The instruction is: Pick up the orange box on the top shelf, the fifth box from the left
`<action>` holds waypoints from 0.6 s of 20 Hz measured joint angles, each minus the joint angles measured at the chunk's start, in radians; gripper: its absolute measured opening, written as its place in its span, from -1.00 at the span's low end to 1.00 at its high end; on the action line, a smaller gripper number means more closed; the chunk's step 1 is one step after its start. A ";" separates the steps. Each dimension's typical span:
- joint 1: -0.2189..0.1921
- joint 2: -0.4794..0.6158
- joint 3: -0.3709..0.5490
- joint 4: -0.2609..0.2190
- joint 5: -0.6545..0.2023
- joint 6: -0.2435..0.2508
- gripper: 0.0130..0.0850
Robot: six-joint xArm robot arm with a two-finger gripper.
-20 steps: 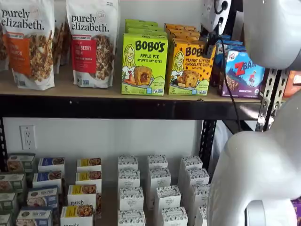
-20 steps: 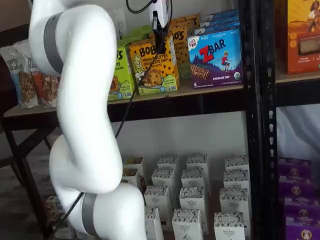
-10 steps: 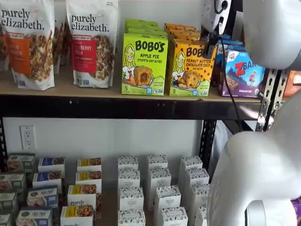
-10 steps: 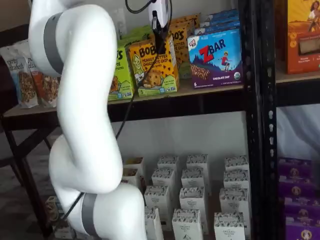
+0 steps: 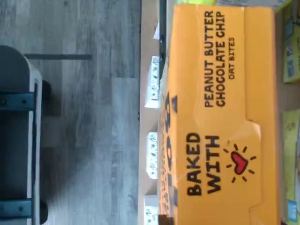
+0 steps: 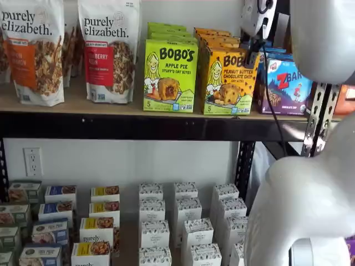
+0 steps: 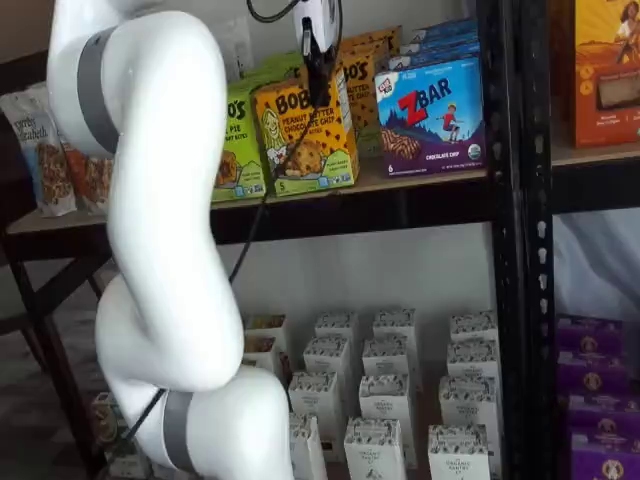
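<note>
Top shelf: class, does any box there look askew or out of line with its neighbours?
Yes. The orange box leans, its top tipped sideways, while the lime-green Apple Pie box beside it stands square on the top shelf. The gripper is shut on the orange box's top.

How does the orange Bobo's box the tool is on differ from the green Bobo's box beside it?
The orange box reads Peanut Butter Chocolate Chip; the green box reads Apple Pie. The tool is shut on the orange box's top, while nothing touches the green one. The orange box leans slightly; the green stands square. Both are Bobo's cartons showing a cartoon girl.
</note>
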 joint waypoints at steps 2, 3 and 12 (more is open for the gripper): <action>-0.003 -0.012 -0.004 -0.005 0.037 -0.002 -0.67; -0.004 -0.020 -0.005 -0.007 0.055 -0.003 -0.67; -0.056 -0.183 0.101 0.012 0.166 -0.042 -0.67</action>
